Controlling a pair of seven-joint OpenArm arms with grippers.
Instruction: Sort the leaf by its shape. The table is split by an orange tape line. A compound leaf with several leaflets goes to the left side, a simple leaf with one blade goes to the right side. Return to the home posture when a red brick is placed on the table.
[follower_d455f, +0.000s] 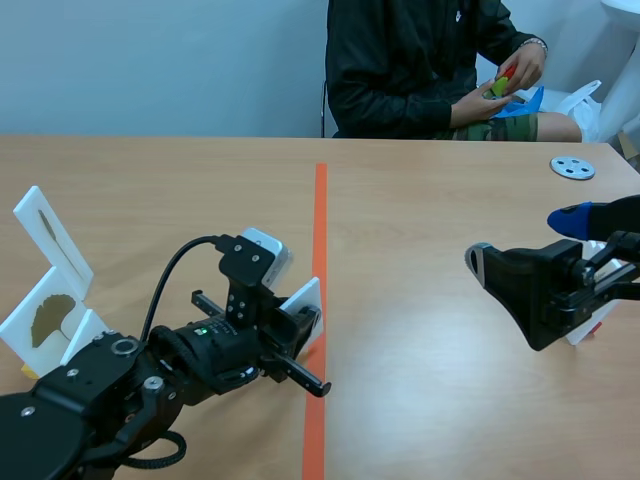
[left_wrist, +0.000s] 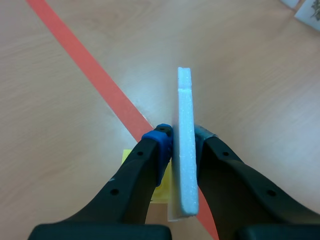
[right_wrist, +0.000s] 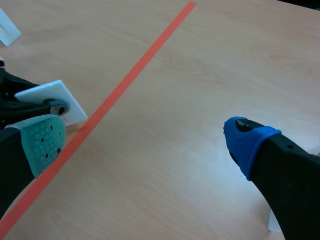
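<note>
Foam card (left_wrist: 184, 100), light, stiff and dentable I judge, stands edge-up at the tape (left_wrist: 100, 85), clamped in your left gripper (left_wrist: 182, 136); squeeze its flat faces gently. Right gripper (right_wrist: 145, 142) gapes empty.

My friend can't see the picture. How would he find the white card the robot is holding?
Find the orange tape line down the middle of the table. At its near end the left gripper is shut on a white foam card, held on edge over the tape. The two leaf cards far to the left stand free, with no gripper on them.
</note>
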